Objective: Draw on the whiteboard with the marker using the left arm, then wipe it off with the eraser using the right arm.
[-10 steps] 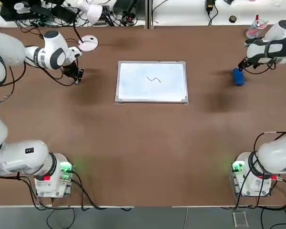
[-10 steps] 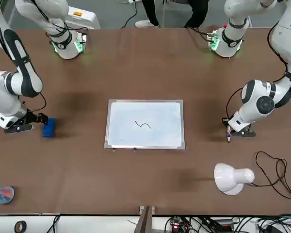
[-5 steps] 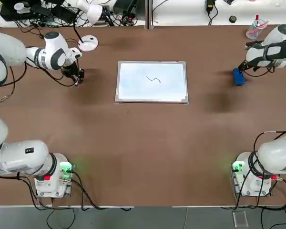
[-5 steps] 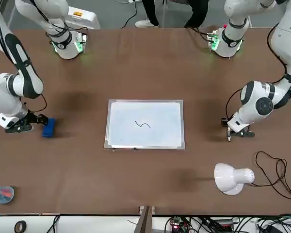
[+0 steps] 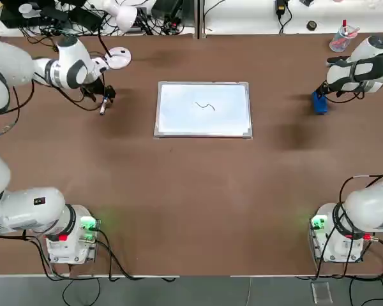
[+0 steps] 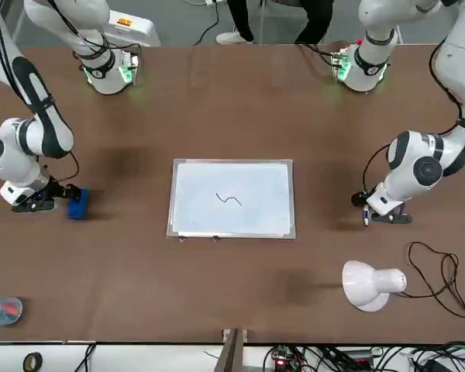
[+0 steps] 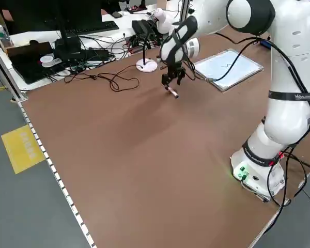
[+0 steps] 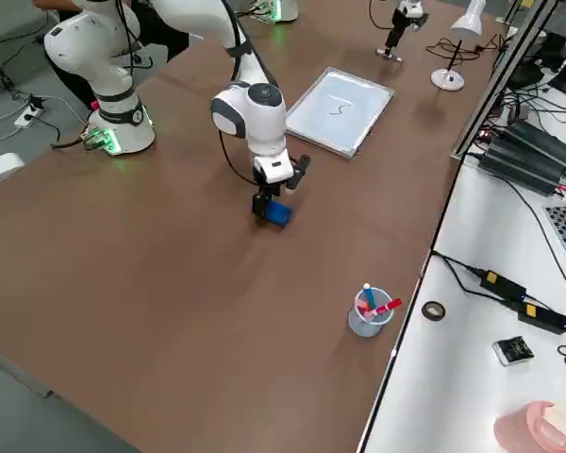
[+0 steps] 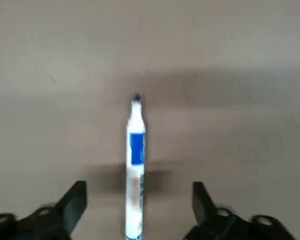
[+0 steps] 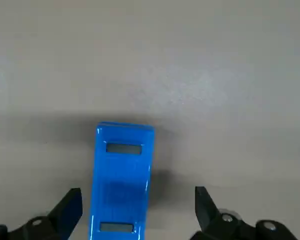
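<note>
Letting go of the marker, the left gripper now stands spread above it, the pen lying on the table left of the whiteboard, whose squiggle stays. Drawing looks finished; right gripper hangs open over the eraser.

Both grippers' jaws wide apart
</note>
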Available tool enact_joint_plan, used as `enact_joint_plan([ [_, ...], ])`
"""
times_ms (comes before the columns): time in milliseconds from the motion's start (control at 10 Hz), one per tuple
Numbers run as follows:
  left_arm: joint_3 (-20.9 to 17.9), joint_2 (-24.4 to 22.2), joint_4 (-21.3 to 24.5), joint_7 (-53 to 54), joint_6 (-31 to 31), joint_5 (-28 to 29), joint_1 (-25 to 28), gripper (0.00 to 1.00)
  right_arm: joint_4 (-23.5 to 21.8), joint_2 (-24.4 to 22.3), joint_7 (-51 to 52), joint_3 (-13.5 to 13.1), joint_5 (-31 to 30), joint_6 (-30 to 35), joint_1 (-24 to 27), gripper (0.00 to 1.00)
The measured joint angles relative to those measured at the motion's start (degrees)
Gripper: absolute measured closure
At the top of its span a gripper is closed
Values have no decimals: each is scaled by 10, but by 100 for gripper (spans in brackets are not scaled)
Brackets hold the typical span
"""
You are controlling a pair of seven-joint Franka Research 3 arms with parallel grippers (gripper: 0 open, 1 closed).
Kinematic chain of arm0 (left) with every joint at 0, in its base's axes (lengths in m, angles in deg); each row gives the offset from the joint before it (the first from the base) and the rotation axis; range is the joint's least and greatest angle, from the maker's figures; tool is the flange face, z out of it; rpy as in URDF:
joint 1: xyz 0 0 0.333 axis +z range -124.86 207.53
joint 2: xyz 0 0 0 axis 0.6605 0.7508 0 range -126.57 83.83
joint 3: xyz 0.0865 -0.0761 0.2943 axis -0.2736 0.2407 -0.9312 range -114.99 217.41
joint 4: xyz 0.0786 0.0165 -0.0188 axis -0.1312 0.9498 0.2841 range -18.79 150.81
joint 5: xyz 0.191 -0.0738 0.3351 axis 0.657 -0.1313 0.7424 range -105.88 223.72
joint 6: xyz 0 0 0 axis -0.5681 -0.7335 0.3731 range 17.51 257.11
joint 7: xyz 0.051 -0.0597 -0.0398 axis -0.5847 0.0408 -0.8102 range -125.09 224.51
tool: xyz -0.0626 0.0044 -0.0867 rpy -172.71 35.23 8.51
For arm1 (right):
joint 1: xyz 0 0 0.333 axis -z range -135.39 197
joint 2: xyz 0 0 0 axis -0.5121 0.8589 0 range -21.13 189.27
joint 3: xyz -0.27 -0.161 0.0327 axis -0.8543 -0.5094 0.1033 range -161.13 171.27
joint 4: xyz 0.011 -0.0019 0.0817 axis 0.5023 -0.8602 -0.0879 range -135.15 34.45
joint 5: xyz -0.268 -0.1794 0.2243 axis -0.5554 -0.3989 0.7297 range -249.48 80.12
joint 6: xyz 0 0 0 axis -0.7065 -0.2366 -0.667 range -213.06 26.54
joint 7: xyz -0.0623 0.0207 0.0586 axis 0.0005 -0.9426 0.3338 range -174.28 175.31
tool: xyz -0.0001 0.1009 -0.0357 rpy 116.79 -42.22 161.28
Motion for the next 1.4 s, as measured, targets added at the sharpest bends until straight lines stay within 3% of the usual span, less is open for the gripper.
enact_joint_plan([
  [500, 4, -56, -158, 4, -201, 0, 0, 0, -2, 19, -3, 0, 5, -30, -2, 1],
  [700, 5, -94, -199, 4, -241, 0, 0, 0, -2, 24, -7, 1, 7, -33, -4, 1],
  [1400, 28, -235, -236, 5, -376, -26, -1, 0, -2, 27, -22, -1, 10, -41, -11, 1],
])
